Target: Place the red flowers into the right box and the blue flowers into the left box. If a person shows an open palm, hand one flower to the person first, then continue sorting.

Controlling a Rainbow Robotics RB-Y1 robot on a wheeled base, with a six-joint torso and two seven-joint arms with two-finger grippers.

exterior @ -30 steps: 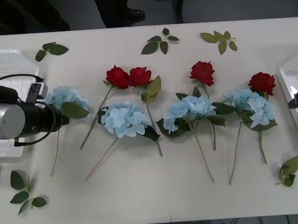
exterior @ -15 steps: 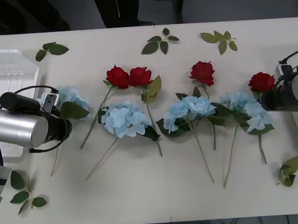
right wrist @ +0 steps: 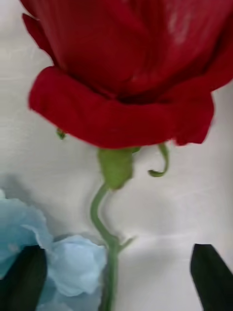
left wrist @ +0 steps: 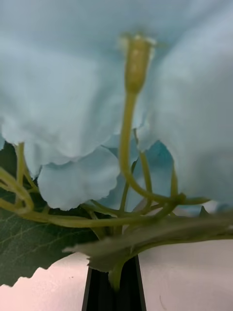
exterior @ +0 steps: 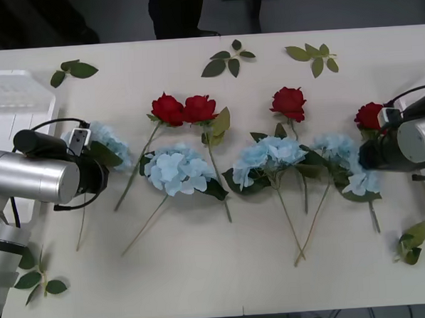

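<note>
Two grips: left gripper (left wrist: 112,286) pinched tight on leftmost blue flower (exterior: 110,141) stem beside left box (exterior: 17,105); right gripper (right wrist: 116,277) wide apart astride rightmost rose (right wrist: 126,73) stem — light, floppy, take below heads.

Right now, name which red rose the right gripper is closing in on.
The rightmost red rose, beside the right box. The right gripper has its open fingers either side of its stem; the other three lie farther left, untouched.

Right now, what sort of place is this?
Probably a robot lab set up for a sorting test: artificial red flowers and blue flowers laid in rows on a plain white table, white boxes at its ends, a bare grey floor behind.
</note>
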